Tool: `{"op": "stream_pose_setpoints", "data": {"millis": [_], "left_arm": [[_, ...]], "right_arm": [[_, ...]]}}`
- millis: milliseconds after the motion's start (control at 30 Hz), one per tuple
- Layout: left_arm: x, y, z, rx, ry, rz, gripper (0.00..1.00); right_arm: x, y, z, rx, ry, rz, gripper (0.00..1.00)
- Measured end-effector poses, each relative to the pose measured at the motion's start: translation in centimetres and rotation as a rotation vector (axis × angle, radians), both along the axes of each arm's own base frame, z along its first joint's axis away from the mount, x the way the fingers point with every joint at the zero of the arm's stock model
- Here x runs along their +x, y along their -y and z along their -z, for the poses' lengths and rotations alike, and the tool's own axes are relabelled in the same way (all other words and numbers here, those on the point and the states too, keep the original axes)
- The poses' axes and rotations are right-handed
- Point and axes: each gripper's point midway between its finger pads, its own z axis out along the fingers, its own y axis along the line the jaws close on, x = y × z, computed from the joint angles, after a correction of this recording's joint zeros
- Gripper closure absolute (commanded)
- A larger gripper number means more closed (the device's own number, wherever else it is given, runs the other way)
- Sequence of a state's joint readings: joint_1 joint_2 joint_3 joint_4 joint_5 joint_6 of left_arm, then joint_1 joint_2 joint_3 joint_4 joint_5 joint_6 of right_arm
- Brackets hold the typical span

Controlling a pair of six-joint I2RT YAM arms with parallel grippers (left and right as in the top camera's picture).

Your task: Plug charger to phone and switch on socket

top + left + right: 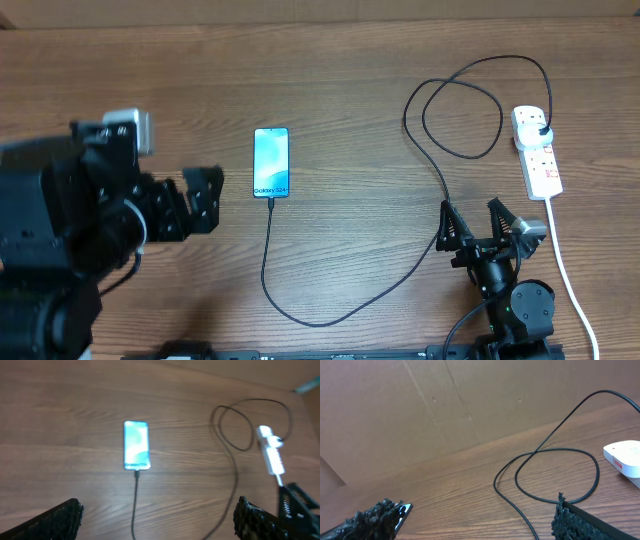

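Observation:
The phone (pixel 271 161) lies flat at the table's middle with its light blue screen up; it also shows in the left wrist view (pixel 136 445). The black charger cable (pixel 330 318) meets the phone's near end, curves right and loops up to a black plug (pixel 541 130) seated in the white socket strip (pixel 537 152). The cable (pixel 540 455) and the strip's corner (pixel 626 455) show in the right wrist view. My left gripper (pixel 192 200) is open and empty, left of the phone. My right gripper (pixel 482 222) is open and empty, below the cable loop, left of the strip.
The strip's thick white cord (pixel 568 280) runs down the right side past the right arm toward the front edge. A brown cardboard wall (pixel 445 405) stands behind the table. The left arm's bulk (pixel 60 250) fills the front left.

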State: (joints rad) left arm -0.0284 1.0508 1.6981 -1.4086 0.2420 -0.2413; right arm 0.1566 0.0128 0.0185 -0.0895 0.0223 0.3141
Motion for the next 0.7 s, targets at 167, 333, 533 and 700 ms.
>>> {"op": "stream_pose_setpoints", "data": {"millis": [167, 333, 533, 700], "left_arm": [[-1.7, -1.6, 3.7, 0.046, -0.035, -0.069, 0.00], [-4.2, -3.0, 7.2, 0.103, -0.052, -0.125, 0.01], [-3.9, -4.0, 9.4, 0.135, 0.062, -0.174, 0.00], [-3.0, -4.6, 11.8, 0.152, 0.130, -0.207, 0.00]], "right_arm": [[0.0, 0.0, 0.0, 0.000, 0.000, 0.000, 0.00], [0.0, 0.0, 0.0, 0.000, 0.000, 0.000, 0.00], [0.0, 0.0, 0.0, 0.000, 0.000, 0.000, 0.00], [0.0, 0.0, 0.0, 0.000, 0.000, 0.000, 0.00]]}}
